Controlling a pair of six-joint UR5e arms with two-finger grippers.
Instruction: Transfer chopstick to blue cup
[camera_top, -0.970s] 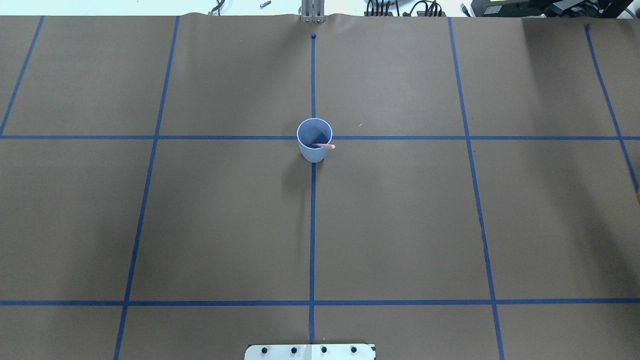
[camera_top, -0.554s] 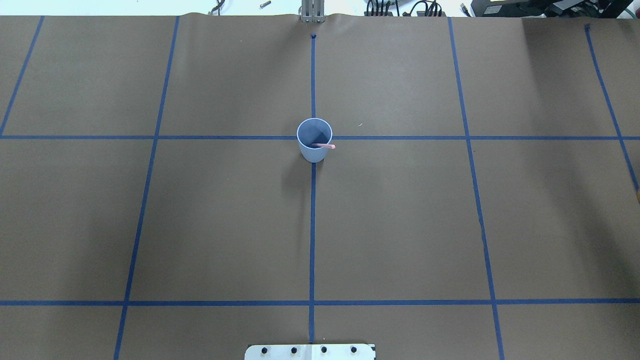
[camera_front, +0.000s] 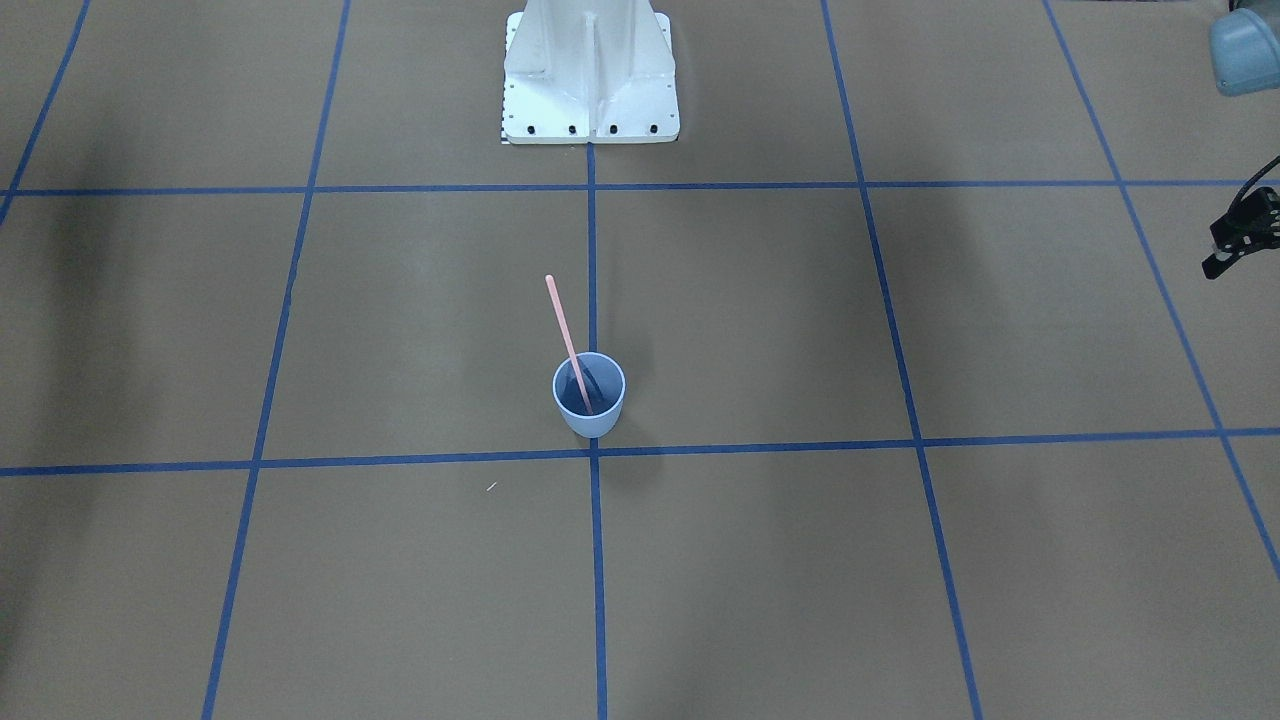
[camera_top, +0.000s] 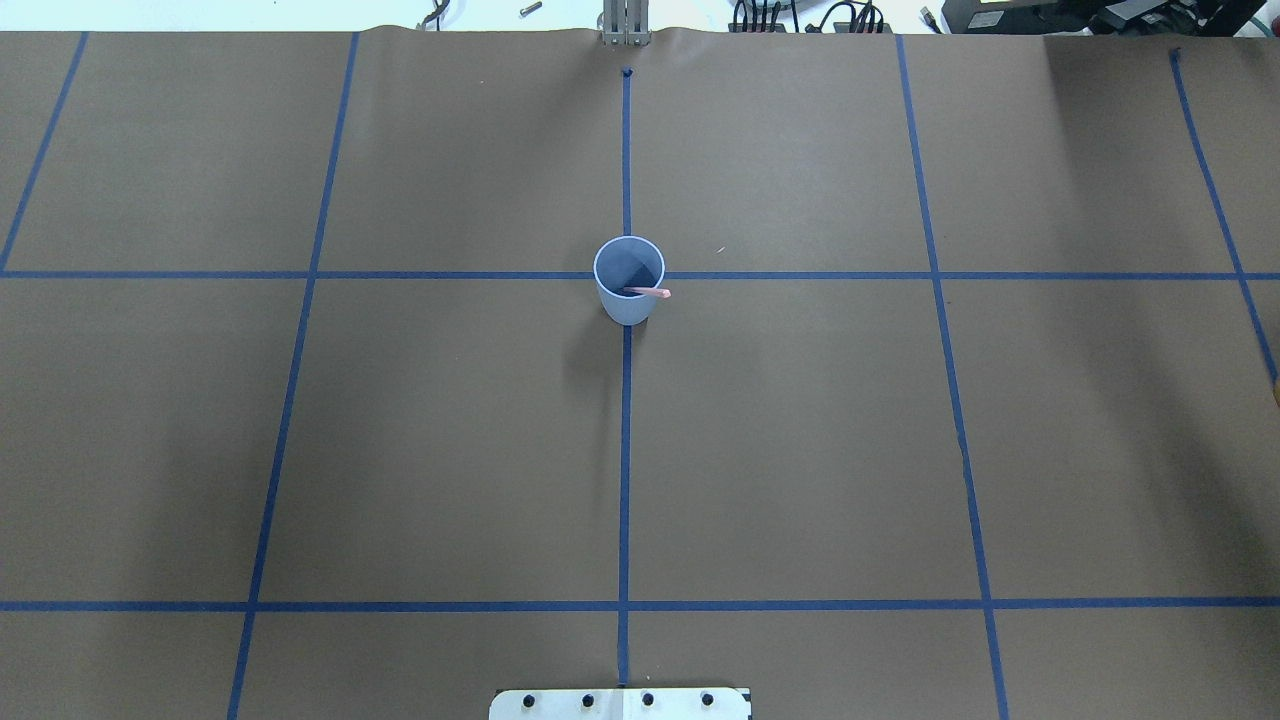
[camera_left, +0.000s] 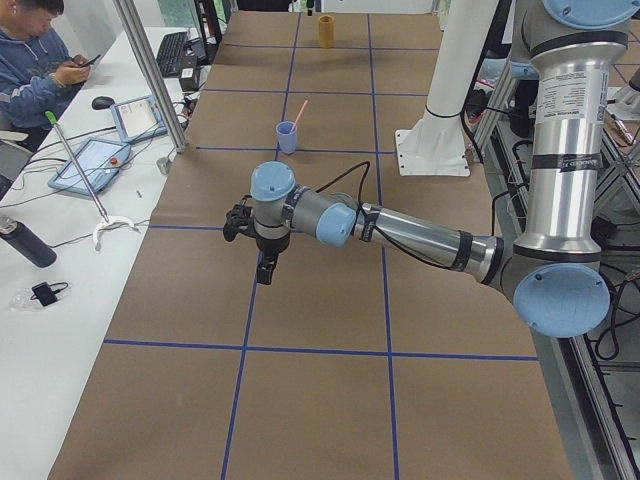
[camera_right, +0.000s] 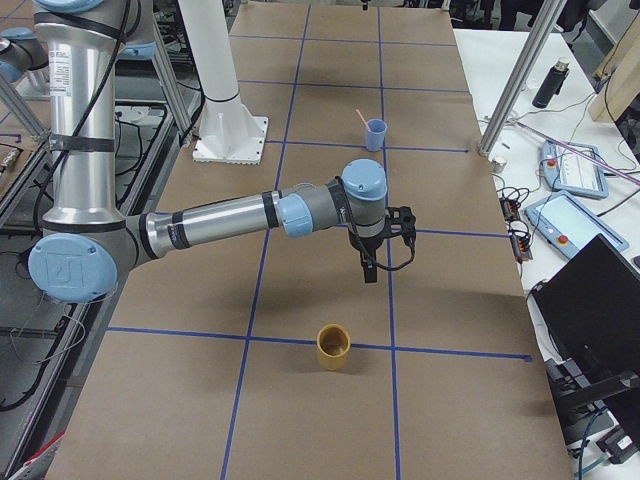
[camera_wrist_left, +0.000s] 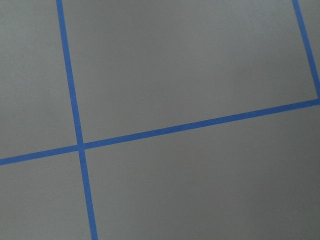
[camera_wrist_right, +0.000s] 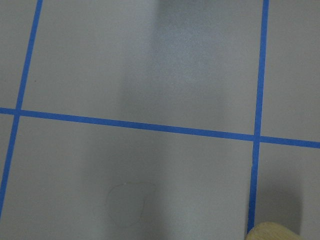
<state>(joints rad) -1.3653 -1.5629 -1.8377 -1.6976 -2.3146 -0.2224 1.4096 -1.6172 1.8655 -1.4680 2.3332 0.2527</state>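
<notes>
The blue cup stands upright at the middle of the brown table, on a crossing of blue tape lines. One pale-pink chopstick stands in it, leaning on the rim toward the robot's base. Both arms hang over the table far from the cup. The left gripper is near the table's left end, and only a black part of it shows at the front-facing view's edge. The right gripper is near the right end. I cannot tell whether either is open or shut. The left wrist view shows only bare table.
A yellow cup stands near the table's right end, close below the right gripper; its rim shows in the right wrist view. The white robot base is on the table's robot side. A person sits at the side bench.
</notes>
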